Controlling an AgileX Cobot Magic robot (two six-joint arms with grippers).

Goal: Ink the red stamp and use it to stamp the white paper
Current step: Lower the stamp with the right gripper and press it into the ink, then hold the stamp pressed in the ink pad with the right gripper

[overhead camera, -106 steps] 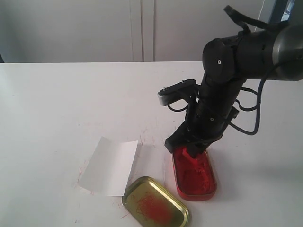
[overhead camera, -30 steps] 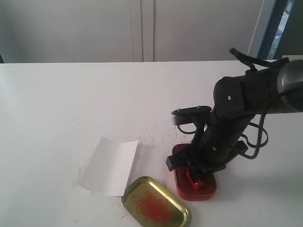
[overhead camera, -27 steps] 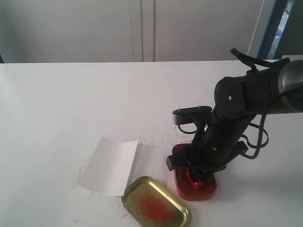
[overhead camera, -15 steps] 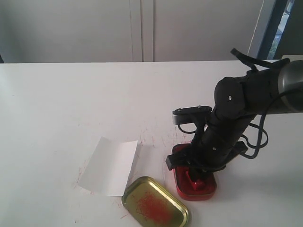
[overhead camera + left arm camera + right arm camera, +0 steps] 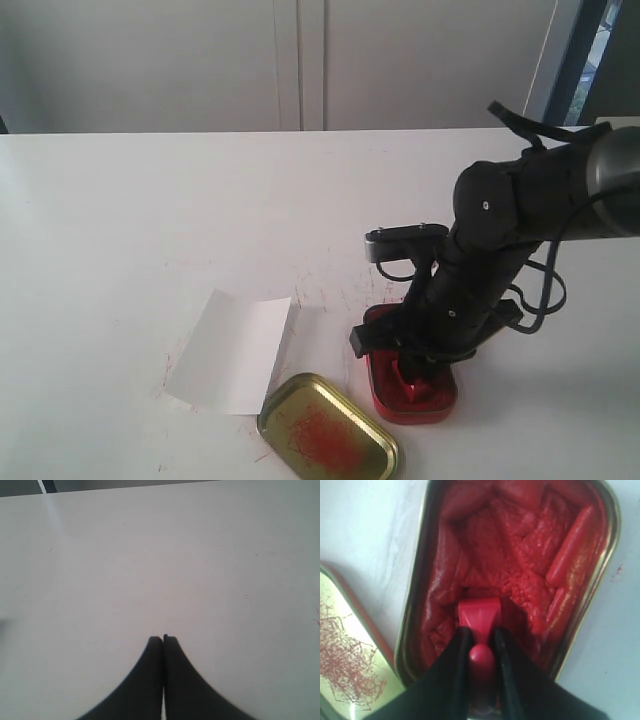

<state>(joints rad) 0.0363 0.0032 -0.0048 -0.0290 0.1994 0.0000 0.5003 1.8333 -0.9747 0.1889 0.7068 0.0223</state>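
My right gripper [image 5: 481,634] is shut on the red stamp [image 5: 479,615], gripping its short handle. The stamp's block base presses into the red ink paste of the open oblong tin [image 5: 570,645]. In the exterior view the right gripper [image 5: 408,372] stands inside the red tin [image 5: 440,400] with the red stamp [image 5: 403,378] showing between its fingers. The white paper [image 5: 232,350], creased and slightly lifted, lies left of the tin. My left gripper [image 5: 163,639] is shut with nothing in it, over bare white tabletop; it does not show in the exterior view.
The gold oblong lid [image 5: 328,434], smeared with red, lies in front of the paper and beside the tin; its edge [image 5: 347,645] shows in the right wrist view. Faint red marks dot the white table [image 5: 150,220]. Grey cabinets stand behind.
Since 3.5 s ago the right arm has moved toward the tin's near end and lowered into the paste. Over the last second nothing has visibly moved.
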